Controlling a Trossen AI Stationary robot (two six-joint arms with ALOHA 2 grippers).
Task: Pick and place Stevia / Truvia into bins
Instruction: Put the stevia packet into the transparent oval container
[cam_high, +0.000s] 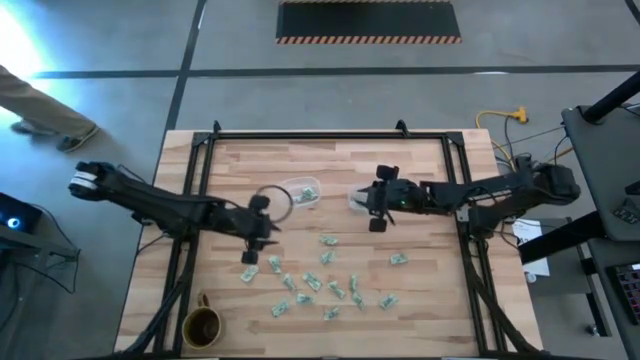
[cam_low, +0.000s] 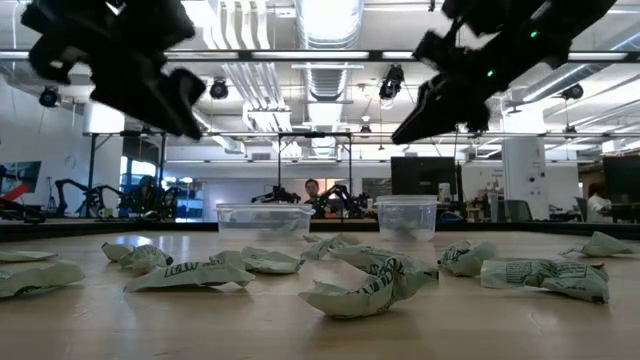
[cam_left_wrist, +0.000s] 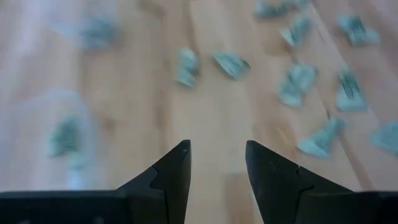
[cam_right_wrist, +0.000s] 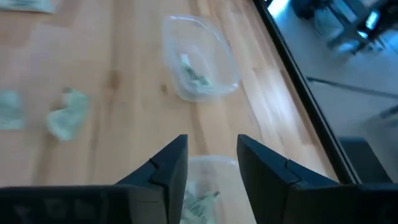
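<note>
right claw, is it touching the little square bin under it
Apart. The low view shows the right claw hanging in the air well above the small square bin, open room visible between them. Its own wrist view shows open, empty fingers over the bin.

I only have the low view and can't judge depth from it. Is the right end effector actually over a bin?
Observer: Yes. The right wrist view shows the right end effector directly above the smaller bin.
Operator: Is it carrying anything?
Observer: No. Its fingers are apart with nothing between them, and a packet lies in that bin below.
Operator: And the left arm?
Observer: The left end effector is open and empty above bare wood, short of the loose packets and near the wider bin.
</note>
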